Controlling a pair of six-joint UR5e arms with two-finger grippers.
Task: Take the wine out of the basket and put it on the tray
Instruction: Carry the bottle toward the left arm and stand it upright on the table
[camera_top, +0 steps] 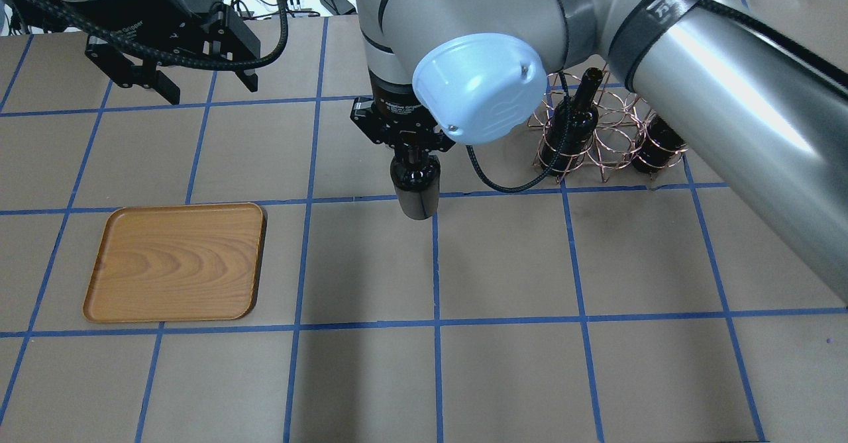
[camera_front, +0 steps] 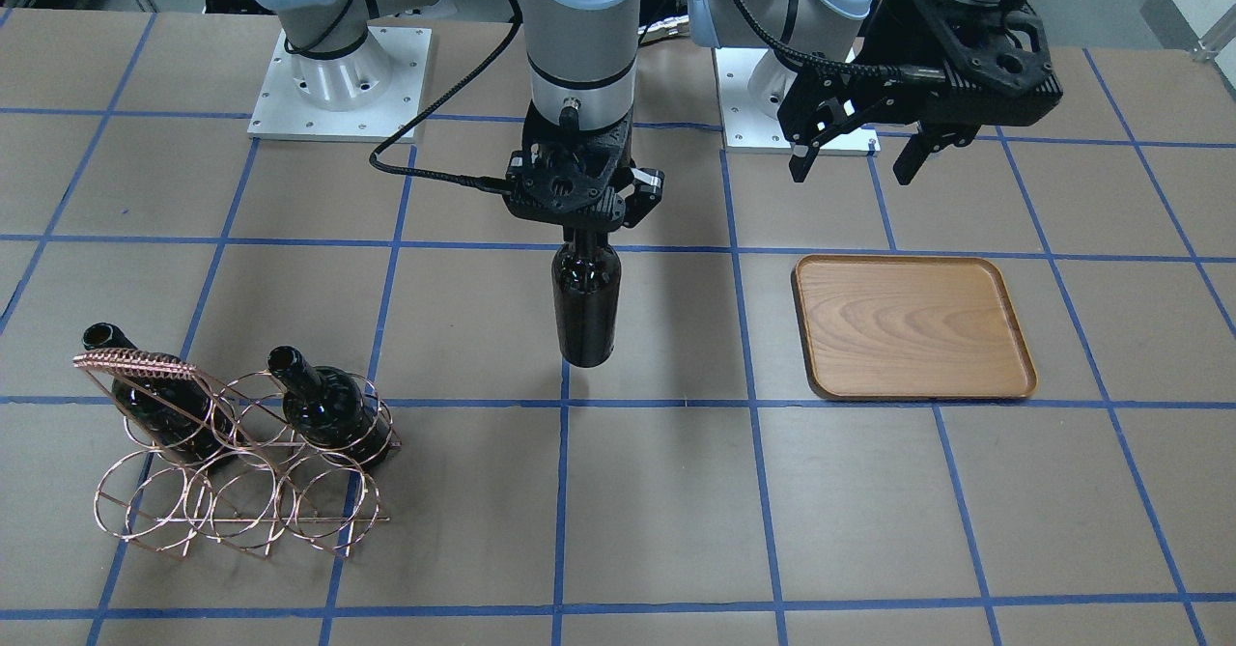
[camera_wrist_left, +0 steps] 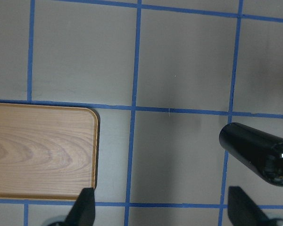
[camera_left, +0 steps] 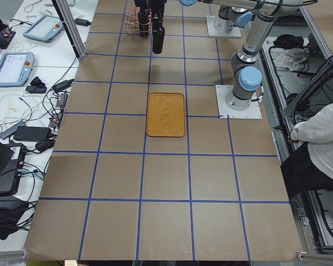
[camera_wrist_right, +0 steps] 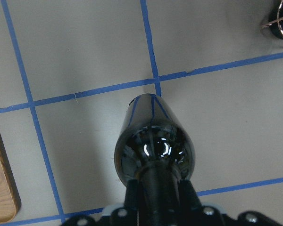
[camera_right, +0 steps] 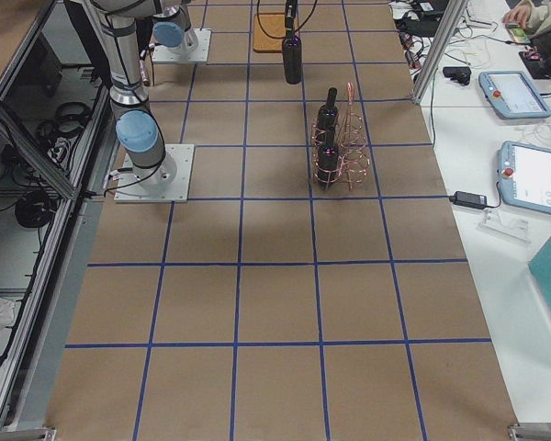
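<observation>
My right gripper (camera_front: 585, 229) is shut on the neck of a dark wine bottle (camera_front: 585, 303) and holds it upright above the table, between the basket and the tray. The overhead view shows the gripper (camera_top: 412, 153) and bottle (camera_top: 417, 191); the right wrist view shows the bottle's shoulder (camera_wrist_right: 153, 148). The copper wire basket (camera_front: 241, 477) stands at the robot's right with two more bottles (camera_front: 328, 409) (camera_front: 159, 395) in it. The wooden tray (camera_front: 912, 327) lies empty, also seen in the overhead view (camera_top: 175, 261). My left gripper (camera_front: 852, 175) is open and empty, behind the tray, raised.
The two arm bases (camera_front: 338, 81) stand at the table's robot side. The right arm's large elbow (camera_top: 477, 89) hides part of the basket (camera_top: 613, 135) from overhead. Side tables with tablets (camera_right: 533, 175) and an operator (camera_left: 322, 138) flank the table.
</observation>
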